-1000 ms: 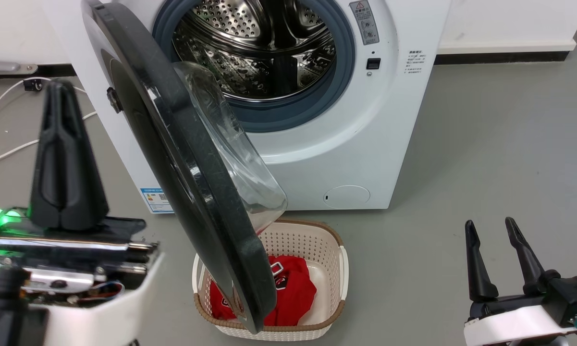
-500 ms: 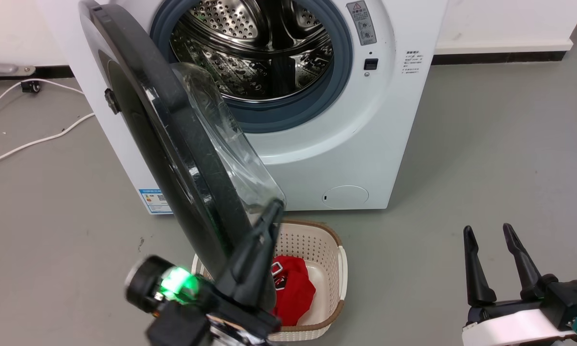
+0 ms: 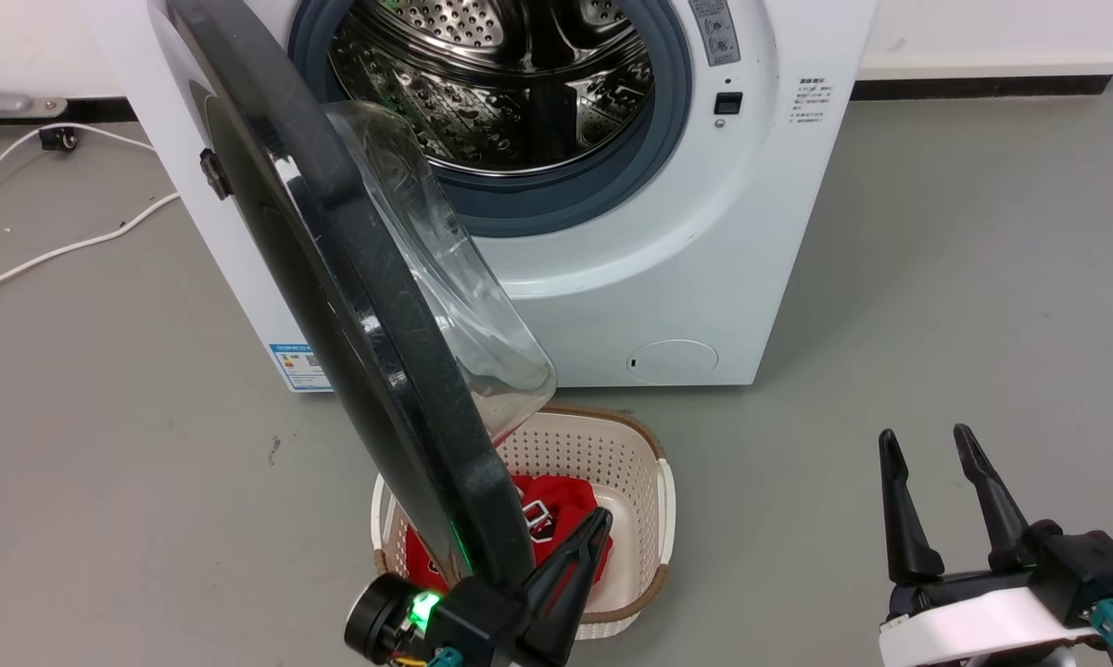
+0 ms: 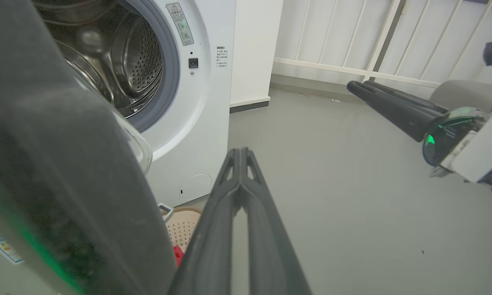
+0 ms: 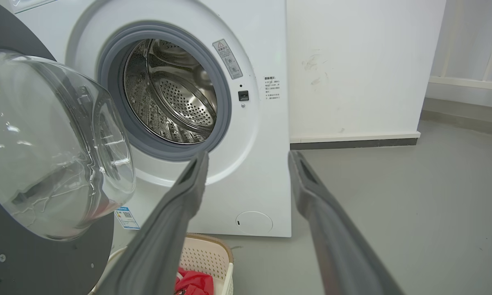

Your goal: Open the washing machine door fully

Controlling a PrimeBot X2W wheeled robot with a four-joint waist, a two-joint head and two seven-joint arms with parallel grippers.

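The white washing machine (image 3: 695, 250) stands at the top of the head view, its steel drum (image 3: 491, 83) exposed. The washing machine door (image 3: 343, 269), a black disc with a clear glass bowl (image 3: 445, 278), is swung out and seen almost edge-on. My left gripper (image 3: 600, 519) is shut on nothing, low down just right of the door's free lower edge. In the left wrist view its fingers (image 4: 239, 153) are pressed together with the door (image 4: 65, 172) close on their left. My right gripper (image 3: 925, 435) stands open and apart at the lower right, facing the machine (image 5: 262, 123) and door (image 5: 45, 143).
A cream perforated basket (image 3: 656, 482) holding a red garment (image 3: 547, 500) sits on the floor under the door's lower edge. A white cable (image 3: 56, 250) trails across the grey floor on the left. A white wall and railing (image 4: 352, 41) lie to the right.
My left gripper swept from the far left, outside the door, across to the bottom centre, and now sits just right of the door's lower edge. The door angle looks unchanged. The camera shifted slightly.
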